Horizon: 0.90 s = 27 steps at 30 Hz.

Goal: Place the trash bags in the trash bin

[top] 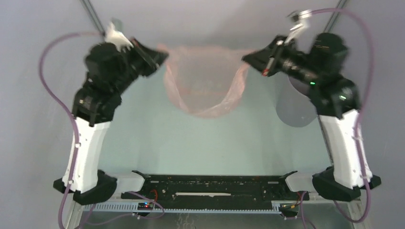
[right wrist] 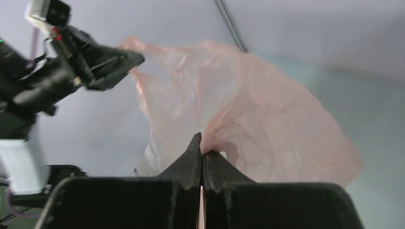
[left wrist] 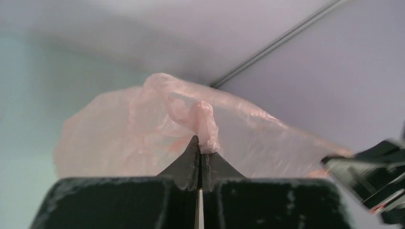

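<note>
The pale-pink trash bag hangs stretched in the air between my two grippers, its mouth spread wide and its body sagging toward the table. My left gripper is shut on the bag's left rim; a bunched fold of film rises from its closed jaws. My right gripper is shut on the bag's right rim, film billowing from its jaws. The light-grey trash bin stands at the right, partly hidden behind my right arm. The bag is to the left of the bin, apart from it.
The pale table surface spreads below the bag. Grey walls close in at the back and both sides. A black bar runs between the arm bases at the near edge. My left arm shows in the right wrist view.
</note>
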Tool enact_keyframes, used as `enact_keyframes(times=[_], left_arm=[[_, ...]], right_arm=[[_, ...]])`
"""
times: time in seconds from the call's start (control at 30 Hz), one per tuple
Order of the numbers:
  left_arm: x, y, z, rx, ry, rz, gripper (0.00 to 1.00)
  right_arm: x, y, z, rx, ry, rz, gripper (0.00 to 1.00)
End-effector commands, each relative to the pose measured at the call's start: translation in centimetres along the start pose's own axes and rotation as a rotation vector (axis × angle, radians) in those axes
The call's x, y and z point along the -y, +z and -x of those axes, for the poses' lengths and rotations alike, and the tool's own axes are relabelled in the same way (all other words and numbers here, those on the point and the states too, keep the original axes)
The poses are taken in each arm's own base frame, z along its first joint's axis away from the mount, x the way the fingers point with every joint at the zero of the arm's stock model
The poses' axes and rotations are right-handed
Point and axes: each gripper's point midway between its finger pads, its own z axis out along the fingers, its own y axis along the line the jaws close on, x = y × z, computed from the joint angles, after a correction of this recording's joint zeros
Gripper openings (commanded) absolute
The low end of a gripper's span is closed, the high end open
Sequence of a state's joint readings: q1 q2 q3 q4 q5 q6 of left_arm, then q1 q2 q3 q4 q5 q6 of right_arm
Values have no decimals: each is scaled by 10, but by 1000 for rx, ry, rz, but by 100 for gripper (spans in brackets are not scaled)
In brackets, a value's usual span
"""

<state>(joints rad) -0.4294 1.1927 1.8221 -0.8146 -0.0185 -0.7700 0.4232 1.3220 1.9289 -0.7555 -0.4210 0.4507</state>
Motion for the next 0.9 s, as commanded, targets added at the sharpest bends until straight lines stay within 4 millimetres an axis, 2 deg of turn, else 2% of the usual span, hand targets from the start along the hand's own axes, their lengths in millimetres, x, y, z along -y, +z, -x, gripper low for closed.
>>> enact_keyframes(times=[0.0,0.03,0.07,0.1,0.13,0.17,0.2,0.27,0.3,0.33,0.37,0.43,0.53,0.67,0.8,0.87], left_arm=[[100,-99,89,264,81,-324,0],[96,-104,85,290,83,-346,0],[79,-94,72,290,60,-322,0],[47,-72,48,267,8,-244,0],[-7,-33,-1,180,-50,-112,0],[-49,-12,-42,115,-88,-16,0],[-99,5,-92,7,-146,110,0],[-176,16,-193,-234,-225,284,0],[-194,12,-237,-358,-266,296,0],[-204,4,-266,-418,-289,303,0],[-212,-4,-282,-428,-291,309,0],[-208,-18,-287,-384,-290,267,0],[-201,-29,-261,-280,-328,246,0],[-157,-39,-210,-227,-257,170,0],[-101,-51,-161,-226,-149,72,0],[-71,-56,-134,-213,-90,9,0]], right_arm=[[-52,-60,46,169,-143,74,0],[-49,-56,41,182,-149,88,0],[-41,-49,29,178,-144,96,0],[-27,-40,14,160,-123,84,0],[-7,-30,-8,122,-96,56,0],[19,-16,-39,52,-55,12,0],[46,-3,-74,-32,-8,-37,0],[99,11,-155,-249,141,-164,0],[116,12,-196,-376,220,-215,0],[121,10,-228,-499,275,-238,0],[115,10,-251,-587,279,-227,0],[98,14,-270,-648,222,-192,0],[76,23,-262,-621,215,-104,0],[52,26,-219,-538,272,-5,0],[26,18,-169,-451,265,53,0],[16,14,-150,-417,247,72,0]])
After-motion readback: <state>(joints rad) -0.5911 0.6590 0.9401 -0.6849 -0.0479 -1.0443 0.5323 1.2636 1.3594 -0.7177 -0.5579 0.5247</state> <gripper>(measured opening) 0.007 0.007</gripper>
